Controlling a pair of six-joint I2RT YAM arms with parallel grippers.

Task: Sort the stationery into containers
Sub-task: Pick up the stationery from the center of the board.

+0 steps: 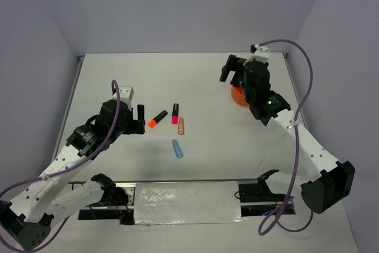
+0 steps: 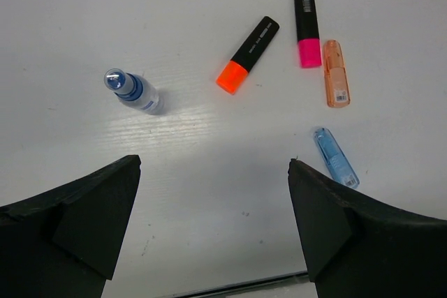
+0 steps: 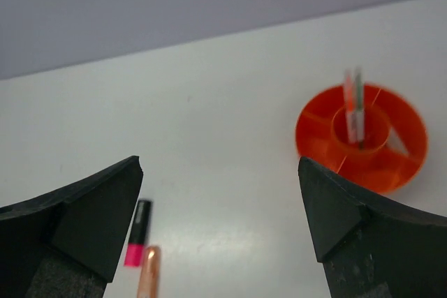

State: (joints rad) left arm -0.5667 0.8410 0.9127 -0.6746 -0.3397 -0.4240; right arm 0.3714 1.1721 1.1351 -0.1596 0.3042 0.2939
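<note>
Left gripper released, empty, over items. Right gripper released, far right by tub. Pick step: next, bring right gripper to tub, clench.

Bright, even overhead light on a white table. Left wrist view is sharp, with a soft sheen at centre. Right wrist view is blurry: the orange tub at right looks smeared

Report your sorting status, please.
Left gripper, right gripper open, empty. Thin pens upright in round orange plastic tub. Black orange-tipped highlighter, black pink-tipped highlighter lie unsorted. Nothing blocking.
</note>
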